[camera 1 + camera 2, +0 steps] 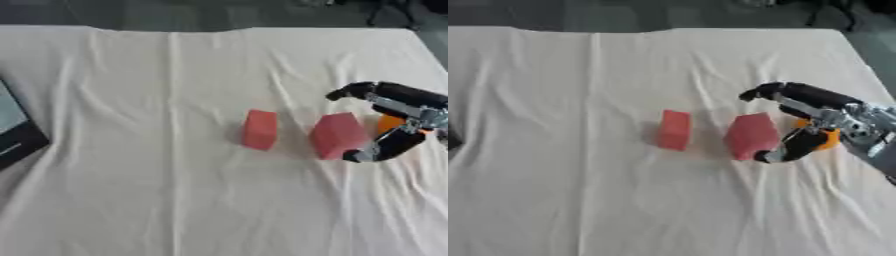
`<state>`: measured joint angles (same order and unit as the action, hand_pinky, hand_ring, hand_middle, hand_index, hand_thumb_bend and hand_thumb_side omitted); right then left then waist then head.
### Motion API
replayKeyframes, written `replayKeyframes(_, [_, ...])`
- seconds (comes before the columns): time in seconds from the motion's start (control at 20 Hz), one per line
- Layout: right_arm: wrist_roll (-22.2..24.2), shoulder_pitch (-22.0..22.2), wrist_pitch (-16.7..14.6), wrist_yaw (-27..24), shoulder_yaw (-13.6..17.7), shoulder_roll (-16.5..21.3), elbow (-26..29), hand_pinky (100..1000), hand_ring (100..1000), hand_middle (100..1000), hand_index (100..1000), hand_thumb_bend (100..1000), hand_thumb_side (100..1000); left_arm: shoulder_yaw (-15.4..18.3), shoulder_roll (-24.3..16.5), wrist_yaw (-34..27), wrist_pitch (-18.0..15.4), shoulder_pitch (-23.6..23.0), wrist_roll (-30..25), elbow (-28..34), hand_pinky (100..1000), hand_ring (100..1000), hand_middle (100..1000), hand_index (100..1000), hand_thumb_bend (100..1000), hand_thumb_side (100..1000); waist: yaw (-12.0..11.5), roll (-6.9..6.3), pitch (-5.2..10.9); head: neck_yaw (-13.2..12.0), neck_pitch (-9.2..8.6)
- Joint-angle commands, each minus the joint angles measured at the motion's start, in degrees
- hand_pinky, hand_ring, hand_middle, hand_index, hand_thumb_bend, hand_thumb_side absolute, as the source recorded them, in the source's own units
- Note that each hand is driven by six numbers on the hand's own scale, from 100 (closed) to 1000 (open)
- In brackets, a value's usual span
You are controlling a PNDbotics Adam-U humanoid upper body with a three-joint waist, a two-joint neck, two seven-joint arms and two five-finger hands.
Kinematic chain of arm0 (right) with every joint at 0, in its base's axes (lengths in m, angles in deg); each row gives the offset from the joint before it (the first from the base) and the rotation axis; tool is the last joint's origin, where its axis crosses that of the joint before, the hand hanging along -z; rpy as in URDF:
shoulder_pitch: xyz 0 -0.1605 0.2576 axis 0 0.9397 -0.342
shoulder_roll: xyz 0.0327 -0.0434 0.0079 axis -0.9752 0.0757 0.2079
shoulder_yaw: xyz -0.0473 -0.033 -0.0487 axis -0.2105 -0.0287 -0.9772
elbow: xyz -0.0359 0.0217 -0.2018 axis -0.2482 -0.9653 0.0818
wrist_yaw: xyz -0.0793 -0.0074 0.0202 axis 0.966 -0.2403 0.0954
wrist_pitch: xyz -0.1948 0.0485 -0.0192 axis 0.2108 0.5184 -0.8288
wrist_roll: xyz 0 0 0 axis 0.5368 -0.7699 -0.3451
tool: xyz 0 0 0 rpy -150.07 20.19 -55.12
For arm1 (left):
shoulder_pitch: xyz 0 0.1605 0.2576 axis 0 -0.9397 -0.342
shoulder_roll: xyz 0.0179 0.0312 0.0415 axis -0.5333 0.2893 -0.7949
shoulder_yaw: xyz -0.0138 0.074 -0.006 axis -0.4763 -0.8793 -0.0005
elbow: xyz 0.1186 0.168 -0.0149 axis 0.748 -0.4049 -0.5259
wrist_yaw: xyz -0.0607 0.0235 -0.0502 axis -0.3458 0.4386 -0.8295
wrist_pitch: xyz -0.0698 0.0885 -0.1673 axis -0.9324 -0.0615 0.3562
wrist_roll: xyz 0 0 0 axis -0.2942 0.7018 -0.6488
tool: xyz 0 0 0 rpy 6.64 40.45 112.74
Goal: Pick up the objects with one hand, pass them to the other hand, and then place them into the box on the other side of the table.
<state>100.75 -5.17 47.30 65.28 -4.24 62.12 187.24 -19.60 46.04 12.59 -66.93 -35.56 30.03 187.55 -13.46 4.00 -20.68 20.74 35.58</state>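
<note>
R hand (811,122) came in from right, fingers curved around larger red foam block (752,135), not closed; orange obj (389,122) mostly hidden behind palm.

Soft, even light is falling from above, leaving faint shadows left of the red blocks (260,129). Both views are looking blurred, dimming toward twelve o'clock.

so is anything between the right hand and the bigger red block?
Nothing visible. The right hand is open, with fingers above and thumb below the bigger red block, beside it. The orange object sits behind the hand, not in between.
</note>
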Motion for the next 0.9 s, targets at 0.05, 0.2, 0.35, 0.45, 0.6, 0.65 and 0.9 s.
replayKeyframes(0.05, [-1.4,0.0,1.2,0.8,0.3,0.7,0.5,993,935,848,906,521,145,0.4,-1.1,0.3,0.1,0.7,-0.1,1.3,1000,702,698,727,100,885,-0.1,0.34,-0.18,0.2,-0.41])
replayKeyframes(0.2, [-2.0,-0.1,2.2,0.7,-0.1,0.3,0.5,1000,932,845,901,517,141,0.3,-1.0,0.4,0.2,0.9,-0.2,1.3,1000,702,697,727,100,887,-0.1,0.41,-0.37,0.4,-0.18])
replayKeyframes(0.35, [-1.9,0.0,3.1,0.9,-0.3,0.0,0.5,1000,931,838,889,515,137,0.1,-0.9,0.5,0.3,0.9,-0.4,1.2,1000,702,696,727,100,888,-0.1,0.47,-0.51,0.6,-0.16])
replayKeyframes(0.45, [-1.8,0.0,4.0,1.0,-0.2,-0.2,0.5,1000,932,838,887,512,134,0.1,-0.9,0.6,0.2,0.9,-0.4,1.2,1000,701,696,727,100,888,-0.2,0.48,-0.61,0.6,-0.08])
replayKeyframes(0.6, [-1.6,0.2,5.0,1.3,-0.2,-0.5,0.5,1000,935,842,889,490,119,0.1,-1.0,0.6,0.2,0.9,-0.4,1.3,1000,701,696,726,100,889,-0.3,0.49,-0.74,0.6,-0.21])
replayKeyframes(0.65, [-1.5,0.2,5.4,1.4,-0.2,-0.6,0.5,1000,935,843,890,489,119,0.1,-1.0,0.6,0.2,0.9,-0.4,1.3,1000,701,696,726,100,889,-0.3,0.5,-0.78,0.6,-0.26])
replayKeyframes(0.9, [-1.1,0.5,6.8,2.4,0.0,-1.1,0.5,1000,935,847,894,449,100,0.1,-1.0,0.8,0.2,0.7,-0.4,1.2,1000,701,696,726,100,893,-0.3,0.59,-0.96,0.7,-0.3])
